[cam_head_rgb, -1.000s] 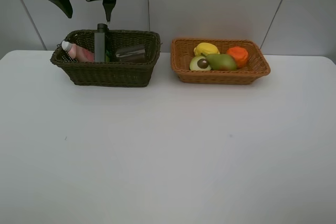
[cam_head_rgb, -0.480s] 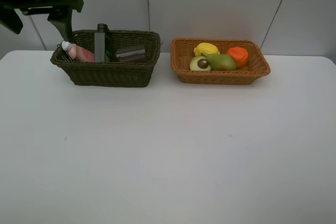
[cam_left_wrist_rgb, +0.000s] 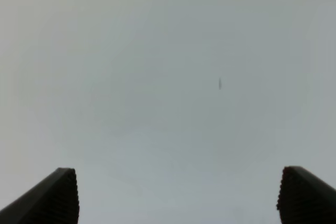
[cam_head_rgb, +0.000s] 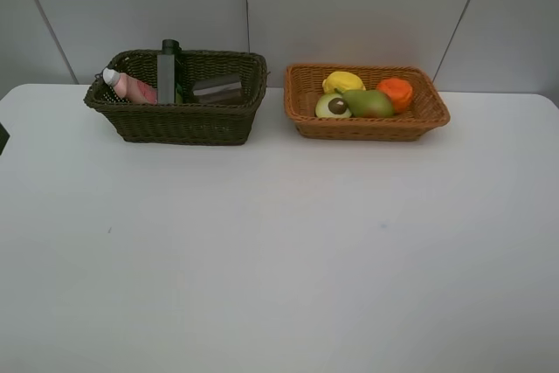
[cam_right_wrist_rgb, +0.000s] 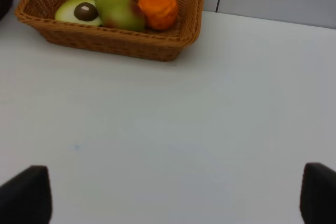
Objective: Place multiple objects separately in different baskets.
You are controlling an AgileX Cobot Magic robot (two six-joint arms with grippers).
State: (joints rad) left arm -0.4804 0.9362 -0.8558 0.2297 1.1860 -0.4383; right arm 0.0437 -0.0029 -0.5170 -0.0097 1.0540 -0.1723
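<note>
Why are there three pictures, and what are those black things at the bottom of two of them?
A robot with two arms took them. One camera sits up high and sees the white table, a dark basket of bottles and an orange-tan basket of toy fruit. The other two cameras ride on the arms' wrists. The black things are the fingers of the left gripper and the right gripper. Both are open and hold nothing.
</note>
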